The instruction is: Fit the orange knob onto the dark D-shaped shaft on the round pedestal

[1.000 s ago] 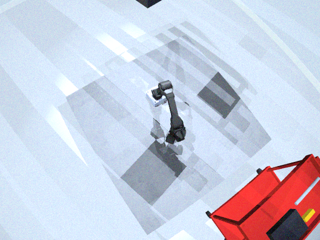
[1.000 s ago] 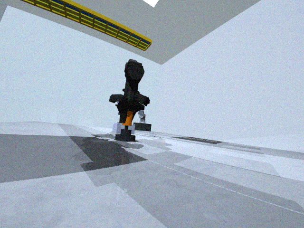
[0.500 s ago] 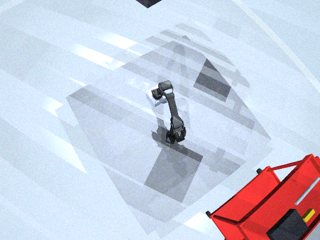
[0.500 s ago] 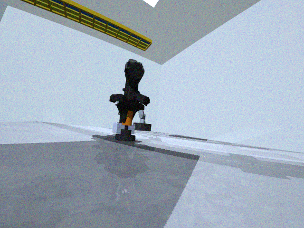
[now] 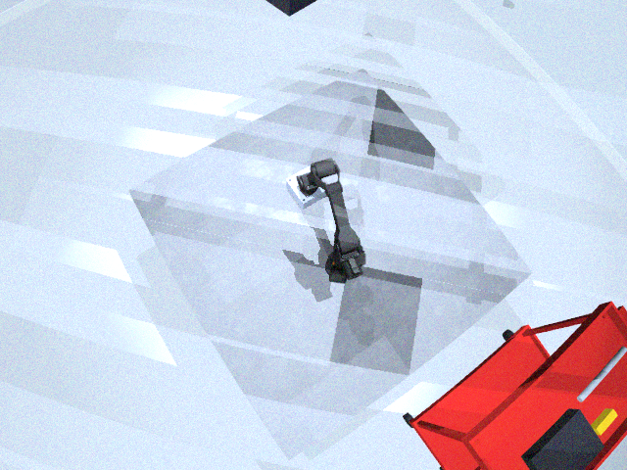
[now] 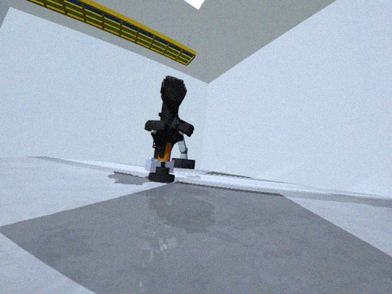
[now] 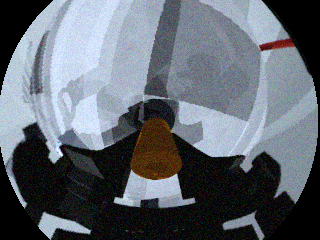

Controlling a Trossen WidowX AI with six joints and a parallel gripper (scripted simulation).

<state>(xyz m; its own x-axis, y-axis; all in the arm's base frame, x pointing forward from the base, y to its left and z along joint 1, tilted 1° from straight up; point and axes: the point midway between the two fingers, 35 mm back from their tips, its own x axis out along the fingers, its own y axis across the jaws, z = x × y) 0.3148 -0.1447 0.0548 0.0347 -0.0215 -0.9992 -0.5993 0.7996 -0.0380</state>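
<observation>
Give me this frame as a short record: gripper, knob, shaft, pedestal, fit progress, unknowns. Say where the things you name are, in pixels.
gripper: shut on the orange knob; gripper (image 5: 336,273) (image 6: 163,154) (image 7: 155,134)
orange knob: above the pedestal; orange knob (image 6: 165,154) (image 7: 156,157)
dark shaft: rising from the pedestal, below the knob; dark shaft (image 6: 162,168)
round pedestal: under the shaft; round pedestal (image 6: 161,177)
fit: not fully down; release still to do
unknown: flat-side alignment; whether knob touches shaft
</observation>
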